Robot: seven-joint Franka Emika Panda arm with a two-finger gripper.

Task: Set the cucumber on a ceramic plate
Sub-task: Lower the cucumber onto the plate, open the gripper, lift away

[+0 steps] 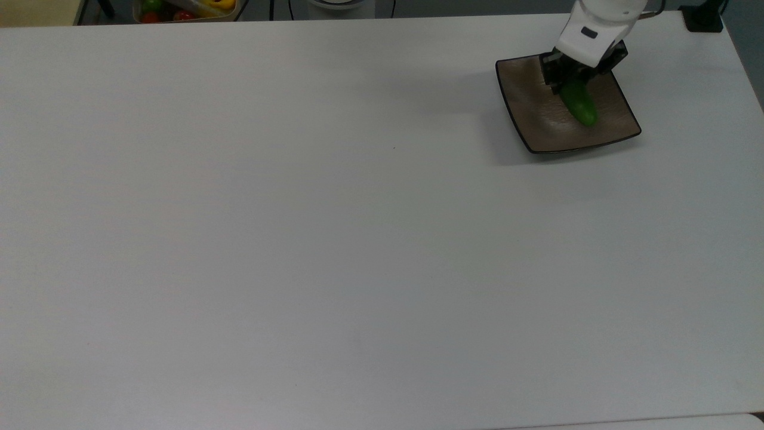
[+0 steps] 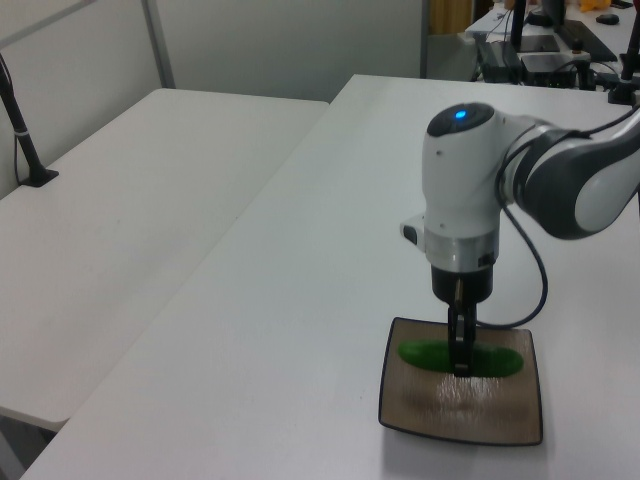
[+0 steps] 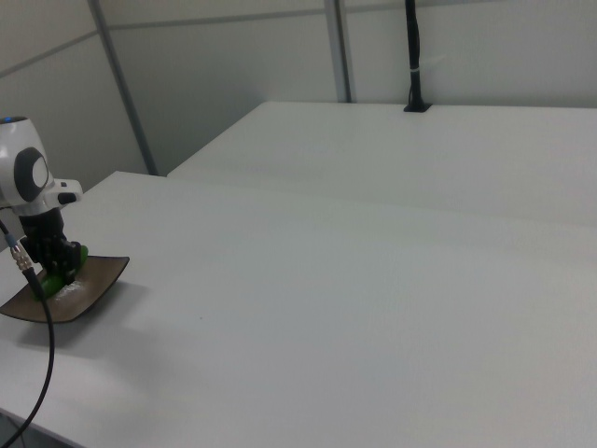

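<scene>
White bench [image 1: 298, 239] carries ceramic plate [image 1: 531, 119] in the top view's upper right; arm comes straight down over it so gripper [image 2: 461, 368], jaws clamped mid-cucumber [image 1: 579, 105], keeps it level just over plate centre, release looks next

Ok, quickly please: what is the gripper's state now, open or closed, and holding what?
Gripper: closed on the cucumber, over the ceramic plate.

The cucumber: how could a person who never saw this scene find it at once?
On the white table, find the square brown plate. Over it, the robot's fingers grip the cucumber, the one smooth, dark green thing there.
</scene>
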